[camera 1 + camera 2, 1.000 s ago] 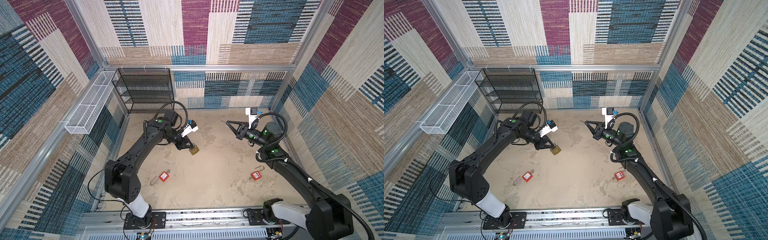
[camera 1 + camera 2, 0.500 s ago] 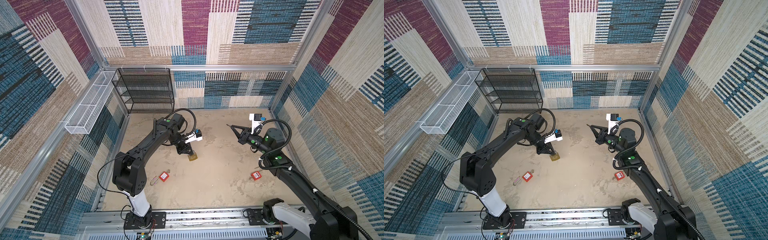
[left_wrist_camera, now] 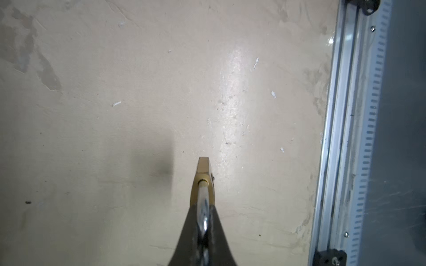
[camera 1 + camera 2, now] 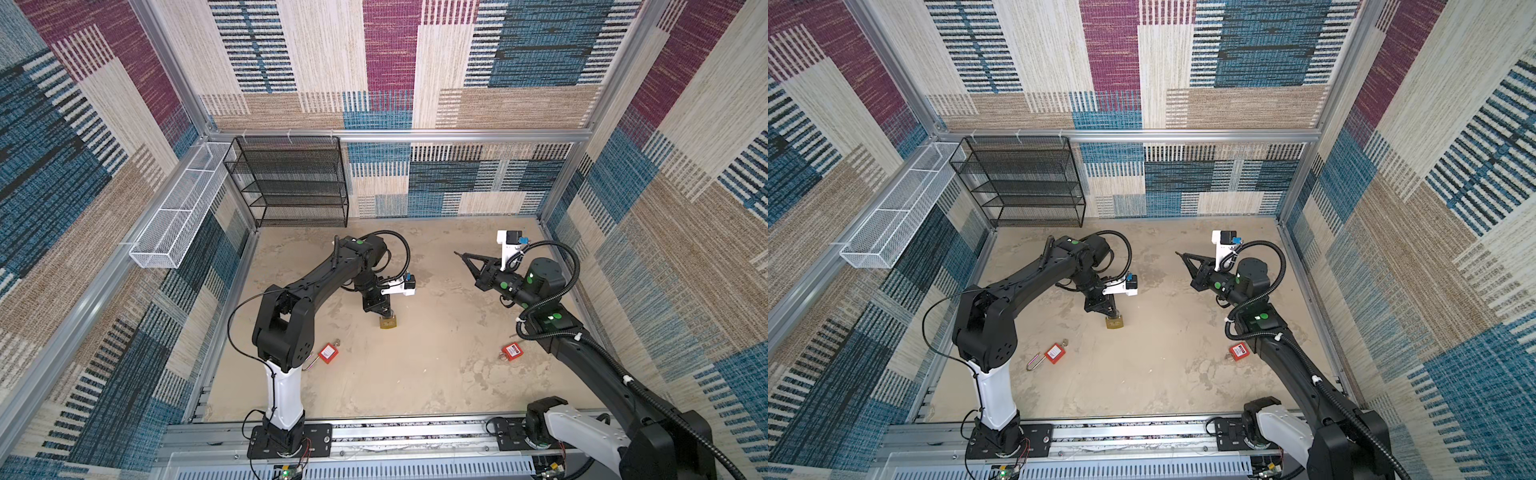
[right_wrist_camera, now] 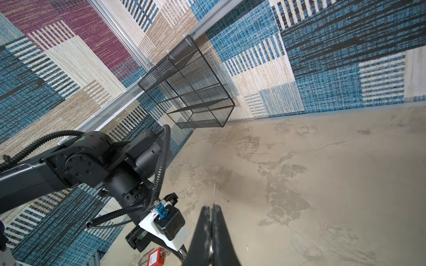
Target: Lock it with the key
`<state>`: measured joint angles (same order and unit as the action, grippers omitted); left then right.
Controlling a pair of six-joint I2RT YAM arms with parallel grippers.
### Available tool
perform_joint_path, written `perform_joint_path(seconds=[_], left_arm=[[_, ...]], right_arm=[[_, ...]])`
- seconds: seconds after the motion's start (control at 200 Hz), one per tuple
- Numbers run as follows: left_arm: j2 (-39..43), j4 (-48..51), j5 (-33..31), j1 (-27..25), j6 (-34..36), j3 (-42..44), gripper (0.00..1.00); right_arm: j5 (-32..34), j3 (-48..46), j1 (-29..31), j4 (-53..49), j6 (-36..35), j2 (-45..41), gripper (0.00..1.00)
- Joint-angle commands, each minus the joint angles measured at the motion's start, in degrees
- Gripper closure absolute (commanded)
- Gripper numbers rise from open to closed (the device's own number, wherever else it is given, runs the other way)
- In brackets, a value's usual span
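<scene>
The left end effector (image 4: 385, 311), at frame centre, pinches the shackle of the padlock (image 4: 388, 323) so that its body hangs down, apparently just above the bench (image 4: 415, 374), probably to steady it for insertion. The right end effector (image 4: 460, 254), centre right, is clamped on the key (image 5: 214, 193), blade forward. A second ago the padlock sat higher in the frame, on a slanted left end effector; the right one has barely shifted.

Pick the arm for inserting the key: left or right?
Right, likely. The right gripper is shut on the key, raised and pointing left, past the padlock. The left gripper only holds that padlock by its shackle, apart from the key.
</scene>
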<state>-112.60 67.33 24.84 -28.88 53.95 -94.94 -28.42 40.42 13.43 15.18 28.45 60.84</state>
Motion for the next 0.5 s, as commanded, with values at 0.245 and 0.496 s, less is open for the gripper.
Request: perform_joint_path(seconds=[0.245,0.496], left_arm=[[-4.35,1.76,-4.63,0.21,4.16,-2.63,1.0],[-7.94,0.92,-6.85,0.48,3.53,-5.73,1.0]], right_arm=[[-0.54,0.5,-0.03,1.53,-0.39,2.78,1.0],[-0.29,0.82,-0.02,0.69,-1.33,3.06,1.0]])
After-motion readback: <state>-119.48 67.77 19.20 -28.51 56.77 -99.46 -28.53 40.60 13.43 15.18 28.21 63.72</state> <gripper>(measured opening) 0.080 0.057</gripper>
